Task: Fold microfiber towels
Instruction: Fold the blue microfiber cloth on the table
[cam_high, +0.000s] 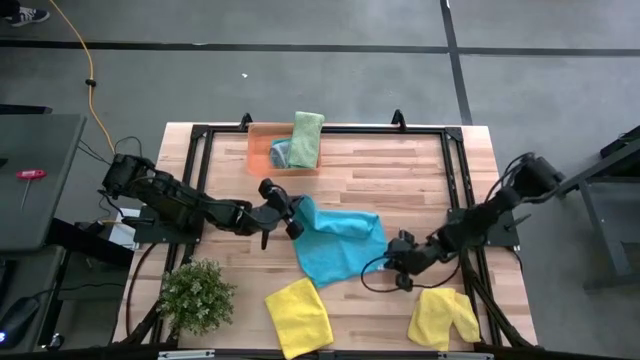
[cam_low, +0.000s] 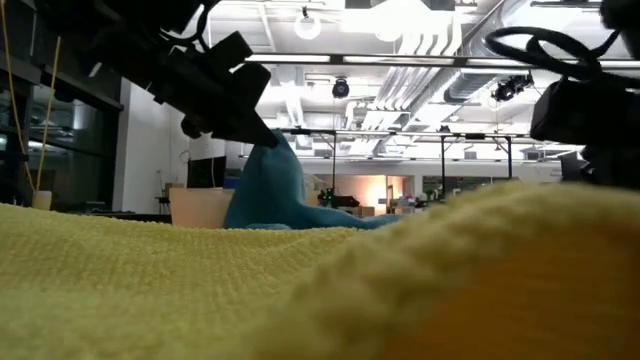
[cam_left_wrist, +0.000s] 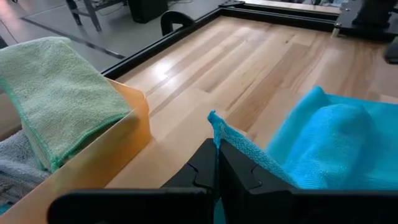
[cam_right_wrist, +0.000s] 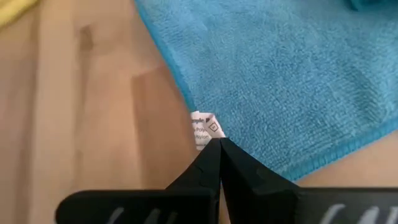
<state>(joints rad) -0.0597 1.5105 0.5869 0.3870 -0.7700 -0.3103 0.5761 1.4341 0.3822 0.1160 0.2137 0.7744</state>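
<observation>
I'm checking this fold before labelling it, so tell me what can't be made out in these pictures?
- Low view: yellow towel fills the foreground, hiding the table and the teal towel's lower part.
- High view: what lies under the green towel in the orange tray is covered.
- Right wrist view: label print is too small to read.
- Left wrist view: grey towel is cut off by the edge.

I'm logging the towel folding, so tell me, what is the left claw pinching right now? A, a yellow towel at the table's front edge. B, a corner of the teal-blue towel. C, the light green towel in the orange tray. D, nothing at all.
B: the left claw is shut on a raised corner of the teal-blue towel, while the light green towel lies untouched over the orange tray.
</observation>
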